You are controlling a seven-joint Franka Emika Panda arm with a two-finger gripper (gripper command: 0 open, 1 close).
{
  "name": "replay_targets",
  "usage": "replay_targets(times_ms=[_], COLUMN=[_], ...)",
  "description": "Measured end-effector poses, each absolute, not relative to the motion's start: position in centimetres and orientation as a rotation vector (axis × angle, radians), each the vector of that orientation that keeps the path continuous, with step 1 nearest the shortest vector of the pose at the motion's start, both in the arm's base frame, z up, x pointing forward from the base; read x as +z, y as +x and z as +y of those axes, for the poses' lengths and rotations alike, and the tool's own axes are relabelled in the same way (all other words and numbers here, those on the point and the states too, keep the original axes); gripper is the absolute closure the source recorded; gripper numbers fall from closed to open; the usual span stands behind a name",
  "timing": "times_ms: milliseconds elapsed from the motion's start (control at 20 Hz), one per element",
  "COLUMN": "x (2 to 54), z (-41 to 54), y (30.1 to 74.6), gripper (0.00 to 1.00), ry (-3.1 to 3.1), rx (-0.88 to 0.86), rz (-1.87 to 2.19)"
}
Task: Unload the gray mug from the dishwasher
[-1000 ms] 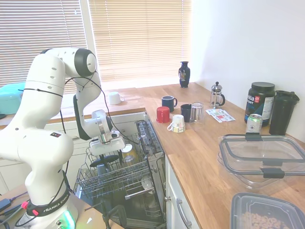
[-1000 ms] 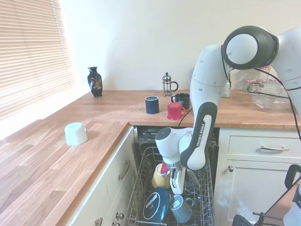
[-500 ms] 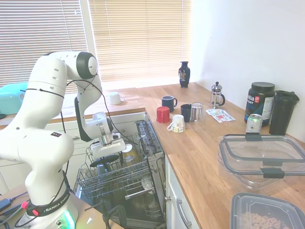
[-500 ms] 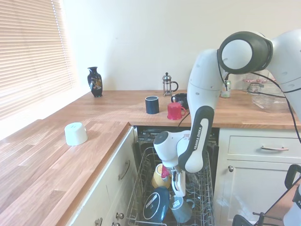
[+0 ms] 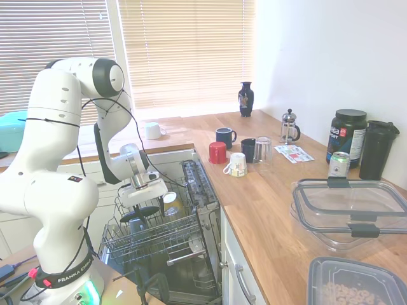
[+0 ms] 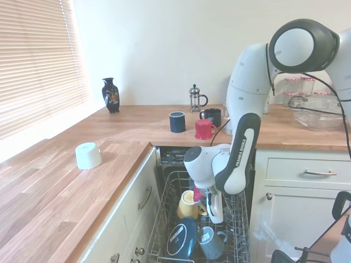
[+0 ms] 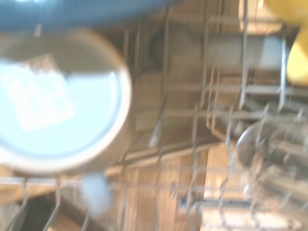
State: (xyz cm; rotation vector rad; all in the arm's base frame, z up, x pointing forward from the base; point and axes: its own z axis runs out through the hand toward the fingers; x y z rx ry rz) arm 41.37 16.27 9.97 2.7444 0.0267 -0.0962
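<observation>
First exterior: my claw point(image 5: 144, 202) hangs over the dishwasher point(image 5: 166, 236) rack; spread I can't tell. Second exterior: the gray mug point(image 6: 211, 243) sits upside down in the rack, below the claw. Wrist: blurred rack wires.

tool point(image 6: 213, 211) raised slightly above rack point(image 6: 237, 219); elbow lifted higher

ext1: from counter end – ext2: opposite | share dishwasher point(image 5: 168, 235) | wrist: close, blurred

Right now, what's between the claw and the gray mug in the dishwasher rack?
Nothing: in the second exterior view the claw hangs just above the gray mug, only air between.
</observation>
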Motion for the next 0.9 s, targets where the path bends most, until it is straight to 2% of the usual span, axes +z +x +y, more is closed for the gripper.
replay_targets(times_ms=[400, 900], x=[7.0, 4.7], z=[19.0, 19.9], y=[38.5, 39.7], gripper=[0.00, 0.00], ry=[2.736, 2.731], rx=[-0.211, -0.259], rz=[0.123, 0.163])
